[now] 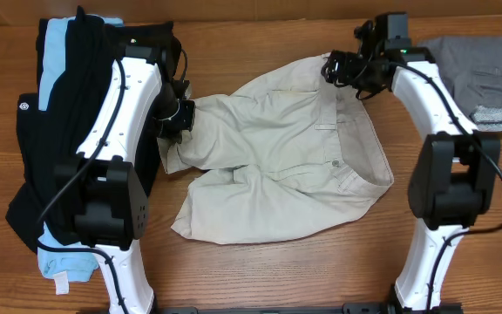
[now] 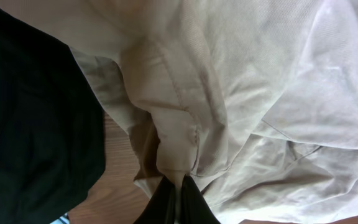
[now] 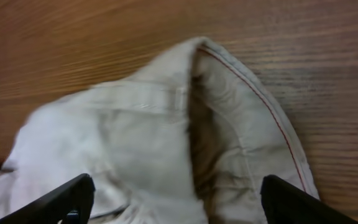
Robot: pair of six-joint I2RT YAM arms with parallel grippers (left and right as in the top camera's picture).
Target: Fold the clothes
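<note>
Beige shorts (image 1: 277, 157) lie rumpled mid-worktop (image 1: 260, 279). My left claw (image 1: 179, 118) is clenched on fabric fold at shorts' 9 o'clock. Right claw (image 1: 342, 68) is spread wide over corner at 1 o'clock, gripping nothing. I judge step as spreading flat. Next: close right on corner, pull apart evenly.

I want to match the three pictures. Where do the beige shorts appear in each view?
Overhead: the beige shorts lie spread out in the middle of the table.
Left wrist: they fill the centre and right; the left gripper pinches a fold at the bottom edge.
Right wrist: a folded edge fills the lower middle, between the open fingers of the right gripper.
Shared landmark: the wooden table.
</note>
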